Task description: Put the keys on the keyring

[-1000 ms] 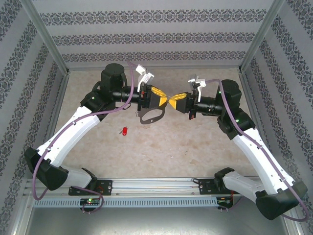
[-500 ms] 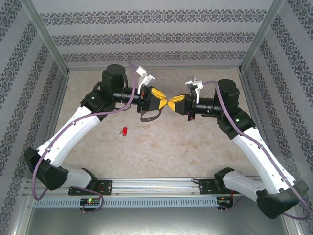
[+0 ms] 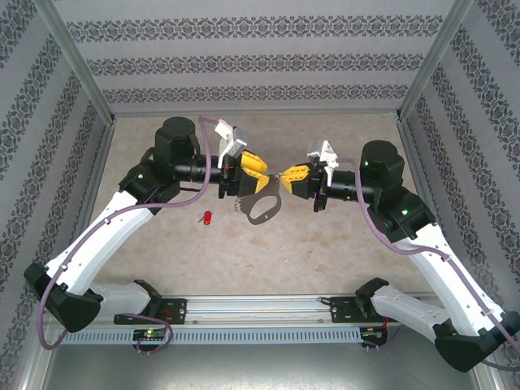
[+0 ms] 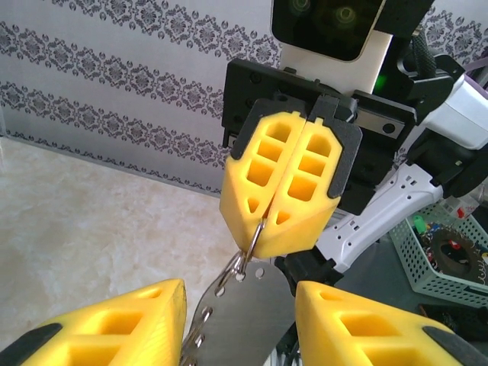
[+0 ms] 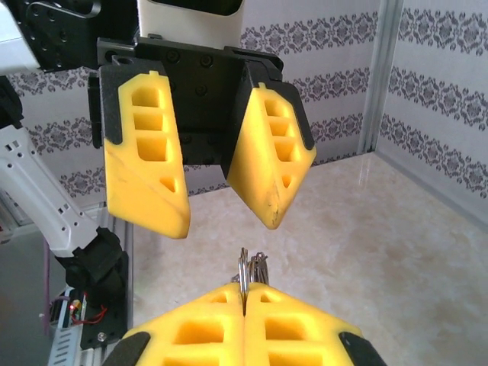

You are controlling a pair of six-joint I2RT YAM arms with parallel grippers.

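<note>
Both arms reached inward, tips facing. Right gripper (image 4: pixel 263 223) clenched a ring of the hanging keyring (image 4: pixel 244 316); left gripper (image 5: pixel 227 221) stood released. Top view showed the keys (image 3: pixel 208 217) on the table (image 3: pixel 325 236), left of centre.

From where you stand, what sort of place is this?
Probably a robot test booth in a lab: two robot arms bolted to a metal rail, a beige table boxed in by patterned panels, and a keyring and small red key to practise on.
</note>
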